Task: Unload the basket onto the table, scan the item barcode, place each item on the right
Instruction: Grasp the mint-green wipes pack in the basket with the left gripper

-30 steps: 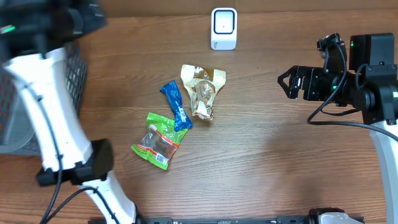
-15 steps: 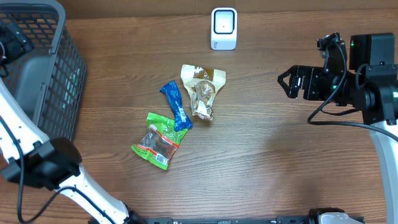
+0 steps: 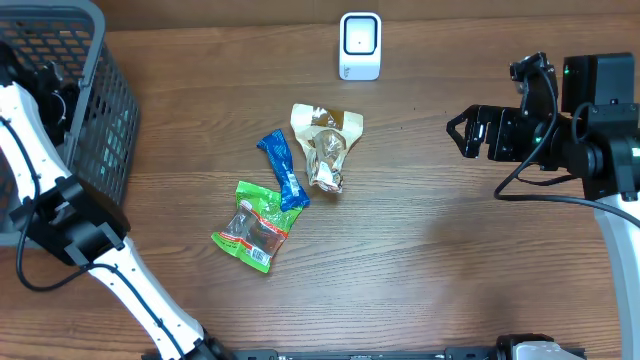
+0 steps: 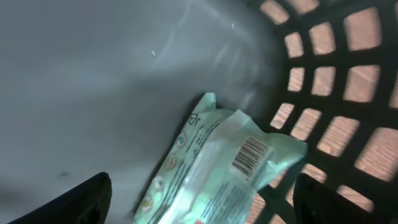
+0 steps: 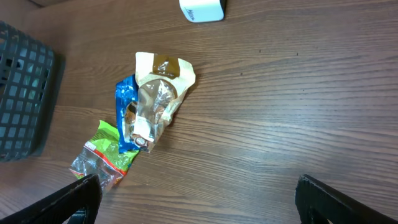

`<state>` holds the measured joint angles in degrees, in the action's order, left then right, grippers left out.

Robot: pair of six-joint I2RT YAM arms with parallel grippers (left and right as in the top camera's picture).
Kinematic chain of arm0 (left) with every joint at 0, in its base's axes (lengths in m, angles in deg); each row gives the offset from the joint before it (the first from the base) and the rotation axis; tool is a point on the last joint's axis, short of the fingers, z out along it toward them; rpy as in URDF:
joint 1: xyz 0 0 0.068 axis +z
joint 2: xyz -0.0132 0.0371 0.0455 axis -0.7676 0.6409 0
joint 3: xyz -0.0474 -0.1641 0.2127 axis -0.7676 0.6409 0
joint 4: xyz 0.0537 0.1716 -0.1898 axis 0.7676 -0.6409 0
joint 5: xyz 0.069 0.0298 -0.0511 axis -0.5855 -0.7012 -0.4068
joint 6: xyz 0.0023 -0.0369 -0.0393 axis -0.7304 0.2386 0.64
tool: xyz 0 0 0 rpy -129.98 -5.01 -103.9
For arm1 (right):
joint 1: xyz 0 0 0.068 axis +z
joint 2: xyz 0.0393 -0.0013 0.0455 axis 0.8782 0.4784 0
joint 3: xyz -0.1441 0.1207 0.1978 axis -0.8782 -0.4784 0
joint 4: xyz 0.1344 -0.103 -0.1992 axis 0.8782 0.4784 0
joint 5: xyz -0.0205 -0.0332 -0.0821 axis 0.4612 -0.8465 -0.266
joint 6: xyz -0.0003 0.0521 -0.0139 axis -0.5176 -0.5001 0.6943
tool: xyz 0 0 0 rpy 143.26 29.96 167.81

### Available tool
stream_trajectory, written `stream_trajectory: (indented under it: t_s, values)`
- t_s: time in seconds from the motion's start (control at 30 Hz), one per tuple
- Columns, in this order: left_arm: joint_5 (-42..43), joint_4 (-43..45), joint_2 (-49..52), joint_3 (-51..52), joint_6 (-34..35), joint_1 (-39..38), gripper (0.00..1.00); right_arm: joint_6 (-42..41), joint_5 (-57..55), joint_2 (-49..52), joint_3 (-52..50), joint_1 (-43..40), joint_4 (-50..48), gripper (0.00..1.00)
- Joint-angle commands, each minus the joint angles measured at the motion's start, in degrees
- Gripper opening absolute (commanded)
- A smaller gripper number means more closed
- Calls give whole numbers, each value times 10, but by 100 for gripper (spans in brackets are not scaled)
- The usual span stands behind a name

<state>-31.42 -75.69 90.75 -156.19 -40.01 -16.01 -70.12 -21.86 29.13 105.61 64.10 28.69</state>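
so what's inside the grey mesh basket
A pale green plastic packet with a printed barcode lies on the floor of the grey mesh basket, by its wall. Overhead, the white left arm covers part of the inside, so anything else is hidden.

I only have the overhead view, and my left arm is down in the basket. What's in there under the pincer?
Observer: A pale green packet lies inside the basket, beside its mesh wall.
Operator: Barcode showing?
Observer: Yes, the barcode faces up toward the left wrist camera.
Operator: Is the pincer clamped on it?
Observer: No, the left pincer is open, its fingers wide apart either side.
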Motion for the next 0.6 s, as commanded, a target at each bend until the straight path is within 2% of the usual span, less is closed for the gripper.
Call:
stream_trajectory:
  t_s: [0.0, 0.43, 0.47, 0.53, 0.57]
  values:
    - [25, -12, 33, 2, -11, -7, 85, 0, 1, -2, 14, 2, -4, 100]
    - [24, -41, 75, 22, -24, -14, 82, -1, 1, -2, 14, 2, -13, 100]
    - [24, -41, 75, 22, -24, -14, 78, -1, 1, -2, 14, 2, -13, 100]
    - [24, -42, 75, 22, -24, -14, 58, -1, 1, -2, 14, 2, -12, 100]
    - [24, -42, 75, 22, -24, -14, 44, -1, 1, -2, 14, 2, -12, 100]
